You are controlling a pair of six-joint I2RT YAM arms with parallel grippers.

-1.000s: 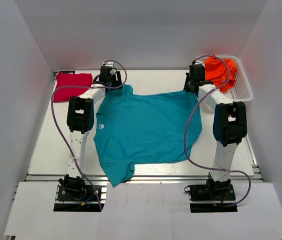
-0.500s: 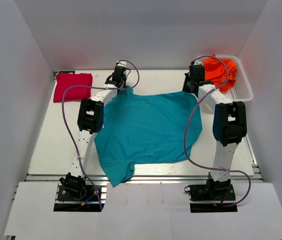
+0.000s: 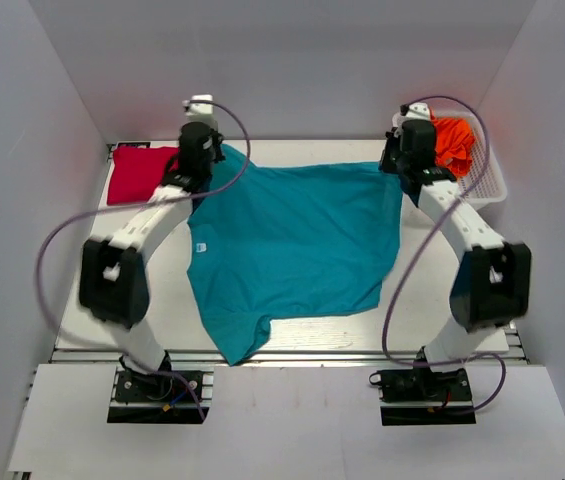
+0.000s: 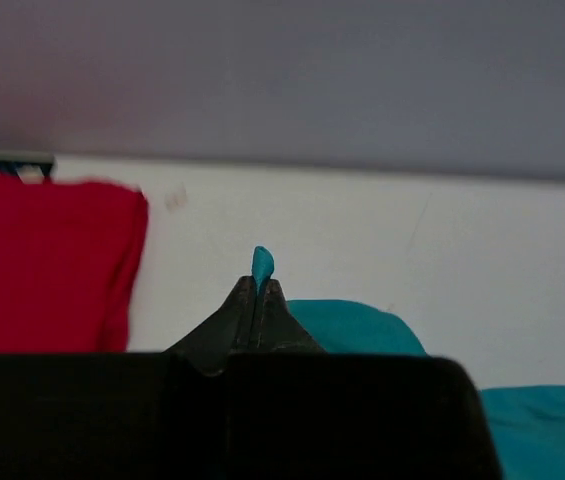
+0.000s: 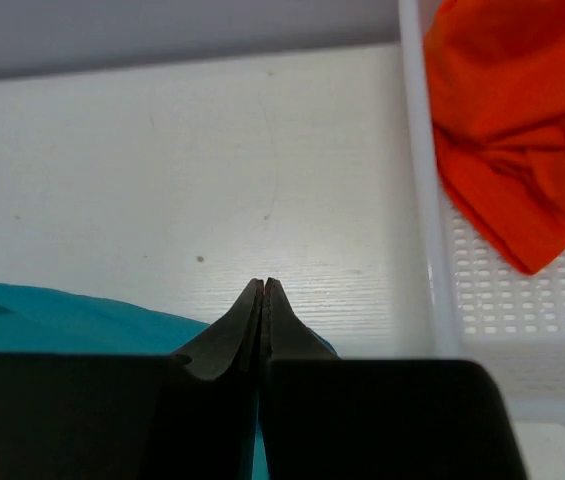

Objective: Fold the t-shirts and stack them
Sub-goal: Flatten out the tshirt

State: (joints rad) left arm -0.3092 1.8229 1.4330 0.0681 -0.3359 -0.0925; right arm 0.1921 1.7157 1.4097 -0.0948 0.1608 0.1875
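From above, three soft t-shirts show, one of each colour. The teal t-shirt (image 3: 292, 250) is being lifted off the surface, smooth and broad, with one short sleeve pointing to the near edge and its far edge pulled into a fairly straight line between two corners. A small white tag (image 3: 200, 251) sits on it near its left side, its writing too small to read. The red t-shirt (image 3: 134, 172) is a neat folded rectangle at the far left corner of the white surface (image 3: 112, 330), and the orange t-shirt (image 3: 454, 140) is crumpled in the single white plastic basket (image 3: 492, 175) at far right. The left tool (image 3: 205, 160) sits at the teal far-left corner, the right tool (image 3: 404, 165) at the far-right corner. In the left wrist view, the left tool (image 4: 257, 285) is pressed together, pinching a nub of the teal t-shirt (image 4: 352, 325) that pokes out past its tips, with the red t-shirt (image 4: 42, 265) just to the left. In the right wrist view, the right tool (image 5: 264, 290) is pressed together on the teal t-shirt (image 5: 52, 310), whose cloth runs in beneath its tips. The orange t-shirt (image 5: 512, 120) lies rumpled on the perforated floor of the basket (image 5: 417, 200).
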